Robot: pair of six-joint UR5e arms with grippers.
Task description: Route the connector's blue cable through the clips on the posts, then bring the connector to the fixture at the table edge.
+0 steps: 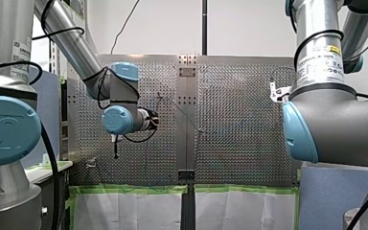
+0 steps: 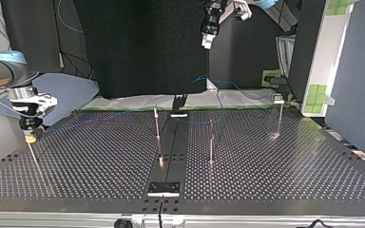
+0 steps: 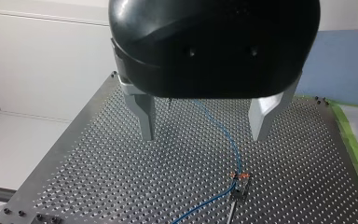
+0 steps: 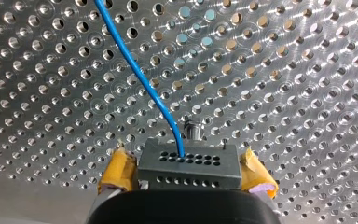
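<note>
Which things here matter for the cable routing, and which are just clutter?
Job:
connector, held in my right fingers
blue cable
posts
clip
fixture
my left fingers, open

Just lying about:
green tape
white sheets

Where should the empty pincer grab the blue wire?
Probably the straight stretch of the blue cable just beyond the clip, from above. It's thin and runs clear there, so my left pincer, open over it, can close across it.

Perforated table (image 2: 100,156) bears upright posts (image 2: 157,123); blue cable (image 3: 228,138) trails across.
</note>
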